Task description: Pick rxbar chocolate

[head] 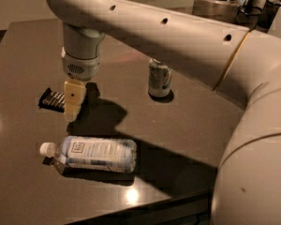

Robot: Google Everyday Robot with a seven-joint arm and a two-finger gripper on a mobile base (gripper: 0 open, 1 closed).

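Observation:
The rxbar chocolate [51, 99] is a small flat black-wrapped bar lying on the dark table [187, 125] at the left. My gripper [73, 104] hangs straight down from the big pale arm, over the bar's right end, and hides that end. I cannot see whether it touches the bar. Only the left part of the bar shows.
A clear plastic water bottle [90, 153] lies on its side just in front of the gripper, cap to the left. A silver drink can [159, 78] stands upright to the right. My arm spans the right side of the view. Containers stand at the far back right.

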